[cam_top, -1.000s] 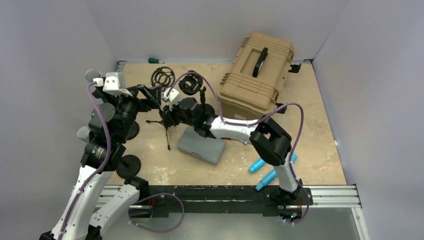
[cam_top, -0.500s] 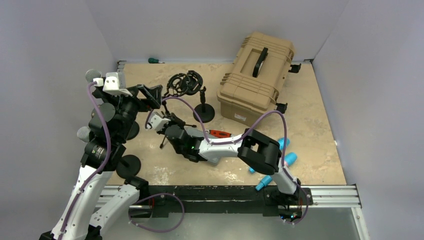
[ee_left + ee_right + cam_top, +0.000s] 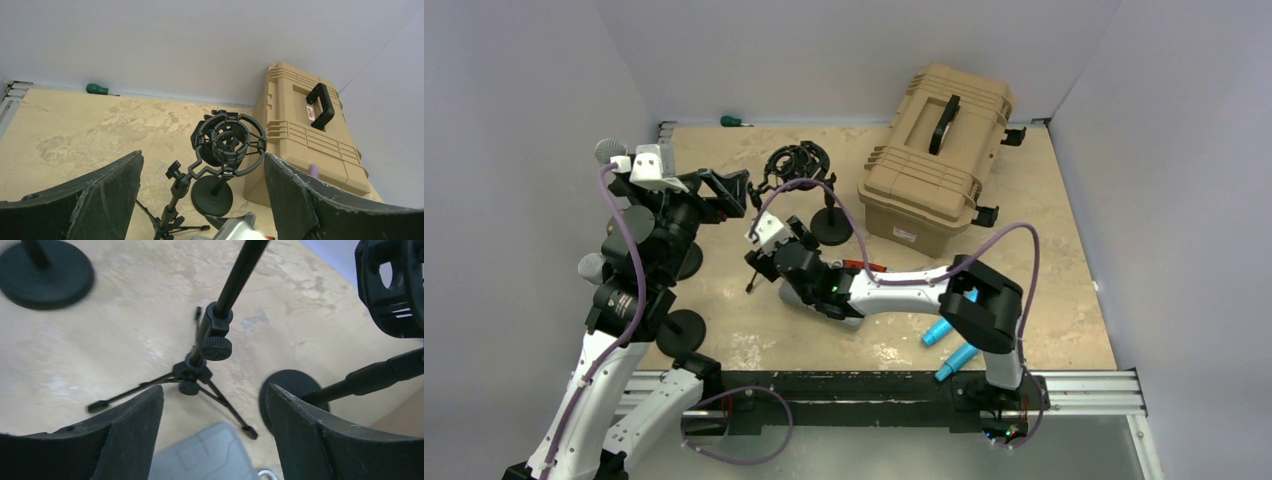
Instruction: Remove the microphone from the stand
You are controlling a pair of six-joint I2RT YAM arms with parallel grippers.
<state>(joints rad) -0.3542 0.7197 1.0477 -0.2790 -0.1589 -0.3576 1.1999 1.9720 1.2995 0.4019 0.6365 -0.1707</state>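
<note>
Change: right claw (image 3: pixel 214 390) stood by the top of the tripod stand (image 3: pixel 210 347), jaws near together, a second ago; it now sits nearer, jaws spread, holding nothing.
Left claw (image 3: pixel 202 157): unmoved, spread wide, nothing between the pads.
Stand: legs on the surface (image 3: pixel 1044 250), pole tilted, knob partway up.
Microphone (image 3: pixel 609 150): grey mesh head at far left behind the left arm; body hidden, mounting cannot be told.

Tan hard plastic case (image 3: pixel 939 150) with black handle stands far right on beige worktop (image 3: pixel 1044 250). Green-handled screwdriver (image 3: pixel 730 121) lies at far edge. Two blue cylinders (image 3: pixel 944 330) near front right. Grey flat plastic box (image 3: pixel 200 452) mid-worktop.
</note>
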